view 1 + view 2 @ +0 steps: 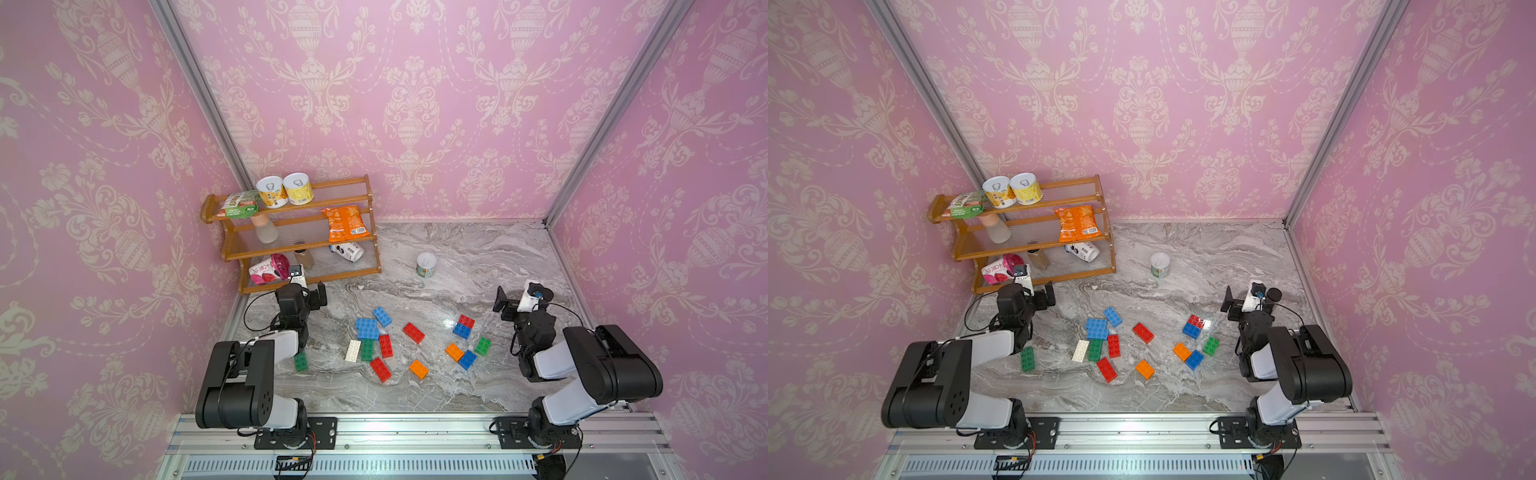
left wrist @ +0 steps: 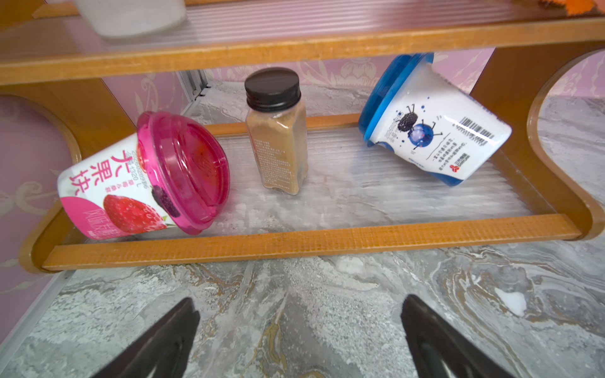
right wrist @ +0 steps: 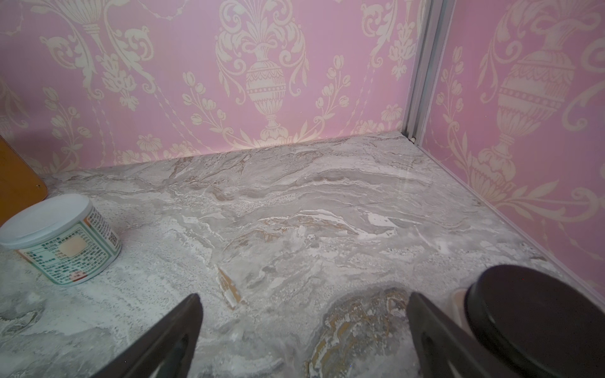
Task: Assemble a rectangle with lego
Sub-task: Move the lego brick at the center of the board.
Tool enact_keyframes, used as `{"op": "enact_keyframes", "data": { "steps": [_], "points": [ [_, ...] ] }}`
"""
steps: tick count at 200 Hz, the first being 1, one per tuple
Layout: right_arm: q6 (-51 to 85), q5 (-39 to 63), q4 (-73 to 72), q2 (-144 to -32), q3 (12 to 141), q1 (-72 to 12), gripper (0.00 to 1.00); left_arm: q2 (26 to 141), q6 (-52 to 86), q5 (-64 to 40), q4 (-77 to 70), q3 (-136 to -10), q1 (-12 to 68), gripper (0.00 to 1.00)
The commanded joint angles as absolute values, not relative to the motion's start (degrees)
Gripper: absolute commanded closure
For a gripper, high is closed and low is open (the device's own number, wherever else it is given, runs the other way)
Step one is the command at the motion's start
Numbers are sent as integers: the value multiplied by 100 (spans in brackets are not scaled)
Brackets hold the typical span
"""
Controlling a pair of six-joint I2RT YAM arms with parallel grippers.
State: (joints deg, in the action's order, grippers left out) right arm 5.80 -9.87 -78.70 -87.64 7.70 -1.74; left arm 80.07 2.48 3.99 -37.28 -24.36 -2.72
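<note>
The lego bricks lie loose on the marble table in both top views. A left cluster holds blue (image 1: pixel 367 328), red (image 1: pixel 386 345), green (image 1: pixel 367 349) and white (image 1: pixel 353 350) bricks. A right cluster holds an orange brick (image 1: pixel 454 351), a blue brick (image 1: pixel 467 359) and a red-on-blue pair (image 1: pixel 464 326). One green brick (image 1: pixel 1027 359) sits by my left forearm. My left gripper (image 1: pixel 316 296) (image 2: pixel 299 314) is open and empty, facing the shelf, away from the bricks. My right gripper (image 1: pixel 500 303) (image 3: pixel 302 311) is open and empty over bare marble behind the right cluster.
A wooden three-tier rack (image 1: pixel 307 276) stands at the back left with cups, tins and a snack bag. Its lowest tier holds a pink cup (image 2: pixel 147 176), a spice bottle (image 2: pixel 278 131) and a blue cup (image 2: pixel 432 121). A small tin (image 1: pixel 426 264) stands mid-back. A dark-capped bottle (image 3: pixel 530 314) stands beside my right gripper.
</note>
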Motion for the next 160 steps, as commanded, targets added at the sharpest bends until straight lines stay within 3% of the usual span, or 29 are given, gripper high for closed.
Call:
{"op": "enact_keyframes", "data": {
  "steps": [1,34,66,136,160],
  "points": [
    [444,-1438,-7288,-7935,737,-249,0,7558,413,621,-3142,-2621,-264,1],
    [437,-1938,-4511,-6317,1455,-385,0,7027,709,599,-2699,-2794,-255,1],
    [622,-2609,-2407,-5510,2233,-724,0,6421,1034,517,-2134,-2906,-229,1],
    [2039,-3907,2335,-5849,4306,-2364,0,5539,1732,282,-710,-3286,420,1],
    [2995,-3787,3779,-5944,4703,-2638,0,5293,1954,418,-468,-3272,923,1]
  ]
}}
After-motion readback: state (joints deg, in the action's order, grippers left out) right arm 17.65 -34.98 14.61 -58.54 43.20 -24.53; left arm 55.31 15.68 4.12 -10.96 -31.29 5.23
